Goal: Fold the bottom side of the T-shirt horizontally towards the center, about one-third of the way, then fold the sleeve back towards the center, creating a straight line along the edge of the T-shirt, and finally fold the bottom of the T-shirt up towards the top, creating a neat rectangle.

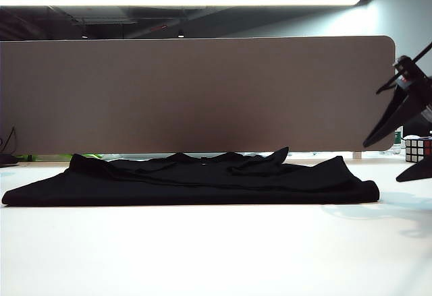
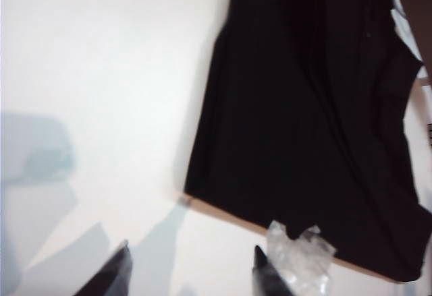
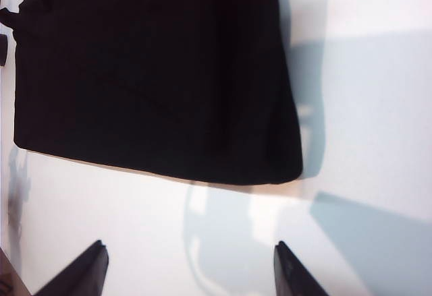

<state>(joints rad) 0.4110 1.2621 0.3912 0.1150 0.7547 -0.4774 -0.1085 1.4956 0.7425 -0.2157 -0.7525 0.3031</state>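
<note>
The black T-shirt [image 1: 196,178] lies folded in a long flat bundle across the white table [image 1: 202,255]. It fills only part of the left wrist view [image 2: 310,114] and the right wrist view [image 3: 155,73] as a dark slab with straight edges. I cannot tell which edge is the bottom of the T-shirt, and no sleeve stands out. My left gripper [image 2: 191,249] hovers open over bare table, short of the shirt's corner, with nothing between its fingers. My right gripper [image 3: 190,245] is open wide over bare table, just off the shirt's near edge. The right arm [image 1: 408,90] hangs raised at the far right.
A tan divider panel [image 1: 196,94] stands behind the shirt. A Rubik's cube [image 1: 417,149] sits at the back right. A crumpled piece of clear plastic [image 2: 297,259] lies against the shirt's edge beside my left gripper. Dark cables lie at the far left [image 1: 8,154].
</note>
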